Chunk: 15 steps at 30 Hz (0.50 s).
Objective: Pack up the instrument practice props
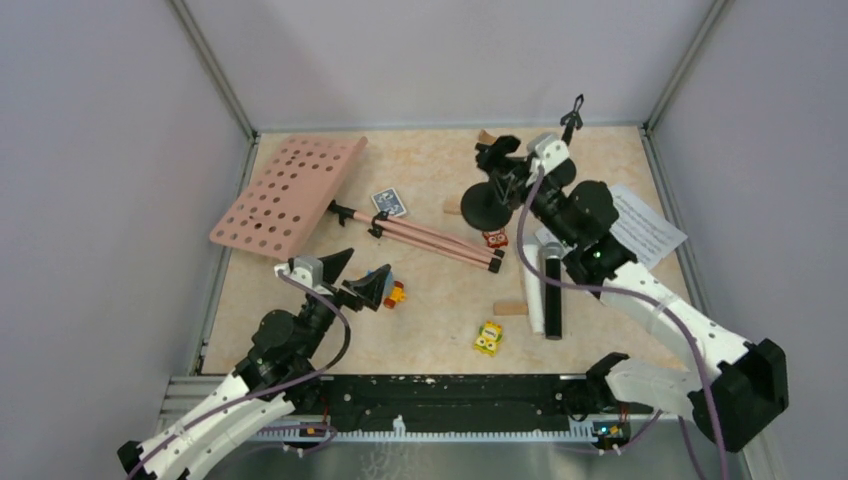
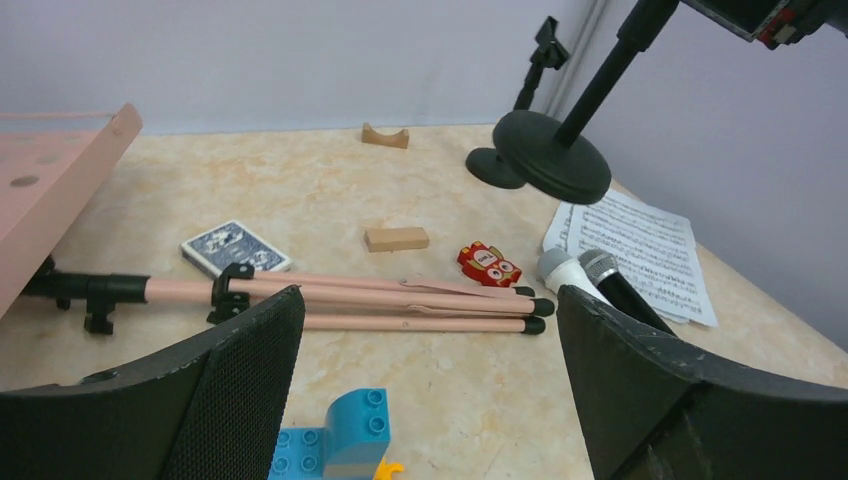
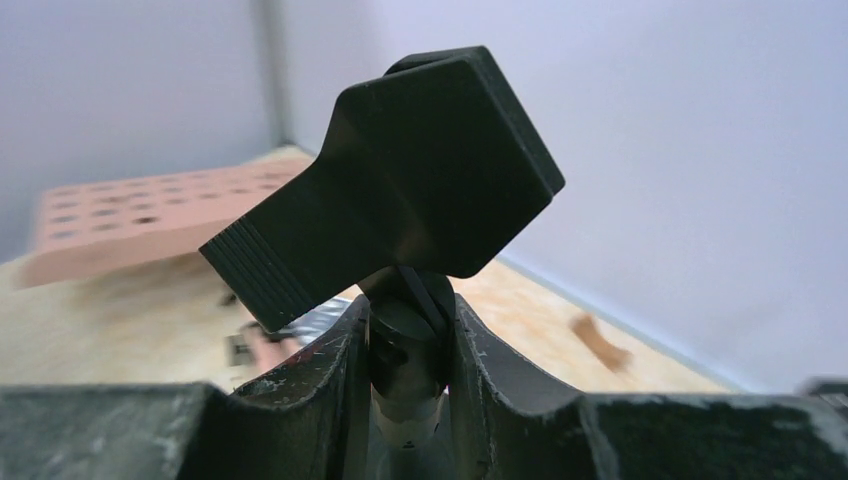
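Pinching mic holder (image 2: 552,155) at thin stiff stem: right pincer (image 3: 408,340); we judge round base heavy, pivot-prone; left pincer (image 2: 430,310) spread.

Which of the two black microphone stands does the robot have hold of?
The nearer stand: the right gripper pinches its stem just under the clip. The other stand sits untouched behind it.

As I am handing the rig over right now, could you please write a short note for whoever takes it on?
Left pincer: open, holding nothing, near the tripod legs.
Right pincer: shut on one mic holder's stem, base tilted.
The second mic holder stands at the back corner; music desk, sheet music, white microphone, dark microphone lie on the table.
Done: nothing visibly packed. Left: everything.
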Each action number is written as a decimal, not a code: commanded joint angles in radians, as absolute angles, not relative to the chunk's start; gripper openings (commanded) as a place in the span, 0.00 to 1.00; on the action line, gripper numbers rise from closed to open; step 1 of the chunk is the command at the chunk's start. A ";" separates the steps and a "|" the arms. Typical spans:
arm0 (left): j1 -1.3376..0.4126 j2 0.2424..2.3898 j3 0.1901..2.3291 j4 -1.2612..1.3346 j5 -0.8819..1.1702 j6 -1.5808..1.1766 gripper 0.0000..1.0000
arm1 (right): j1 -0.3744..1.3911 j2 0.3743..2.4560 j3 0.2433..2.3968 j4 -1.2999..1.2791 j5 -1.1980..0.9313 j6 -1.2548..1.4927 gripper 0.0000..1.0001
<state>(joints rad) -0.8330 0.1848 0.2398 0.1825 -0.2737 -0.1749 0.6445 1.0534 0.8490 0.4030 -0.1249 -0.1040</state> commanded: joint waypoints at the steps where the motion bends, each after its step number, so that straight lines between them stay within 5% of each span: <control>1: -0.831 0.211 0.310 0.101 -0.481 -0.356 0.99 | 0.479 1.195 0.943 0.445 -0.059 -0.017 0.00; 15: -0.831 0.338 0.495 -0.249 -0.443 -0.497 0.99 | 0.333 1.805 1.264 0.673 -0.020 0.025 0.00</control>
